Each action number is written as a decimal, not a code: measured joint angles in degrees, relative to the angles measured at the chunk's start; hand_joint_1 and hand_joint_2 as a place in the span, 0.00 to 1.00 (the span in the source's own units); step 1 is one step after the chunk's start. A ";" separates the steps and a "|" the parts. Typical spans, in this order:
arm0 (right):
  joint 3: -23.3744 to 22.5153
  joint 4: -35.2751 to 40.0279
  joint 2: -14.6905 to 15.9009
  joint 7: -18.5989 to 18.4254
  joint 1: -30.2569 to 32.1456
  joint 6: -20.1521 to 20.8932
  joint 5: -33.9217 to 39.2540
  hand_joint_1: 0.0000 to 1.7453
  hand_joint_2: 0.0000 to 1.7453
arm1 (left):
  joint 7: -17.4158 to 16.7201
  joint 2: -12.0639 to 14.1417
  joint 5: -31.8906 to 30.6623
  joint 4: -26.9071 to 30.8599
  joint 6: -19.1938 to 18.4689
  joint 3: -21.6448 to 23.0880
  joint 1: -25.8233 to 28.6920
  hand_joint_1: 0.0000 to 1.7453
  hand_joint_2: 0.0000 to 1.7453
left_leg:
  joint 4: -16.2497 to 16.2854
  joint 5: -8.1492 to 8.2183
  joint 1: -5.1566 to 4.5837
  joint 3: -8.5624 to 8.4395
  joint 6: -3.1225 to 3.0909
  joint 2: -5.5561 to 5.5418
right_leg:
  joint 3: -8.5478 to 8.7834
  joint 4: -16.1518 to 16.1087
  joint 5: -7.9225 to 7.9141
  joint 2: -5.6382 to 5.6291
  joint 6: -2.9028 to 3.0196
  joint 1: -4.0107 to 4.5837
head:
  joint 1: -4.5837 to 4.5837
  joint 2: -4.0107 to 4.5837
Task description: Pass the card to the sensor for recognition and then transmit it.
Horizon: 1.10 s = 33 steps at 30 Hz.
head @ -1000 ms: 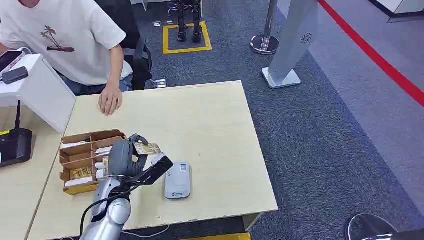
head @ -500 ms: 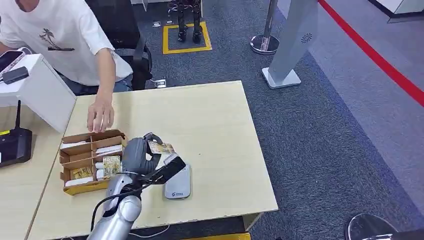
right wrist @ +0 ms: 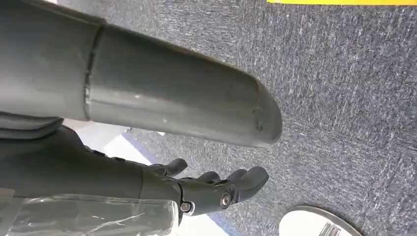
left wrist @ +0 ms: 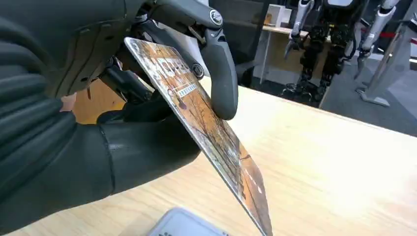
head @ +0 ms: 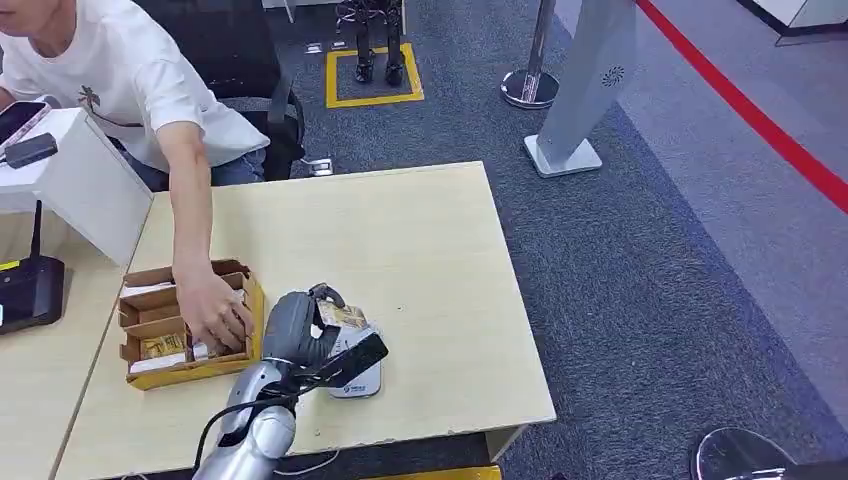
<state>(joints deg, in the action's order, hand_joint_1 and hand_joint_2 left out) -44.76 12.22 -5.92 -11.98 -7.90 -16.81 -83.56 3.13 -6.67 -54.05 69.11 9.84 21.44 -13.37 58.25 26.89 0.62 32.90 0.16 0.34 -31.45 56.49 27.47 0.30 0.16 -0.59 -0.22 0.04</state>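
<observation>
Half the sensor [head: 358, 372] hides under left hand [head: 300, 335] holding card [left wrist: 206, 123].

On the desk [head: 420, 230], the sensor [head: 362, 378] lies right of the box [head: 140, 300]; the card [head: 342, 317] sits tilted just above the sensor.

A pale wooden bench [head: 420, 230] stands on grey-blue carpet [head: 650, 260]. At its left side sits a cardboard divider box [head: 150, 320] with several compartments (small packets lie in some of them). A person in a white T-shirt [head: 120, 80] sits at the far side on a black office chair [head: 280, 115], one arm stretched out, their hand [head: 215, 318] inside the box. To the left are a white box [head: 75, 180] and a black device with an antenna [head: 28, 290]. Beyond the bench stand a grey pillar stand [head: 580, 90], a chrome stanchion base [head: 528, 88], a yellow floor square [head: 373, 75] and a red barrier belt [head: 760, 120].
</observation>
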 joint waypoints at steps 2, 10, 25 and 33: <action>0.00 0.00 0.00 -0.02 0.01 0.00 0.04 0.00 0.00 | -0.02 0.00 0.15 0.02 -0.20 0.22 0.59 1.00 1.00 | 0.00 0.00 0.00 0.00 0.00 0.00 | 0.00 0.00 0.00 0.00 0.00 0.00 | 0.02 0.00; 0.02 0.00 0.00 0.02 0.00 0.00 0.04 0.00 0.00 | -0.61 0.00 1.03 0.28 -0.66 1.05 2.29 1.00 1.00 | 0.00 0.00 -0.01 0.01 0.00 -0.01 | 0.00 0.00 0.00 0.00 0.00 0.00 | 0.00 0.00; 0.04 0.00 -0.07 0.00 0.06 -0.02 0.81 0.00 0.00 | -0.59 -0.04 3.56 1.31 -0.70 1.40 4.53 1.00 1.00 | 0.00 0.02 0.00 0.01 -0.01 0.00 | 0.00 0.00 0.01 0.00 0.00 0.00 | 0.00 0.02; 0.04 0.00 -0.24 0.07 0.42 -0.20 1.27 0.00 0.00 | -0.94 0.00 4.17 2.91 -0.39 1.40 8.89 1.00 1.00 | -0.01 0.04 0.00 0.02 -0.04 -0.01 | -0.01 -0.01 0.04 0.00 -0.02 0.00 | 0.00 0.00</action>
<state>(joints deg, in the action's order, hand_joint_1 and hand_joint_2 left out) -44.72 12.22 -6.16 -11.91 -7.48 -17.00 -82.29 2.19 -6.67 -49.88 72.02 9.44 22.84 -4.48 58.24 26.93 0.61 32.93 0.12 0.33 -31.46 56.48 27.51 0.30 0.14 -0.59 -0.22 0.04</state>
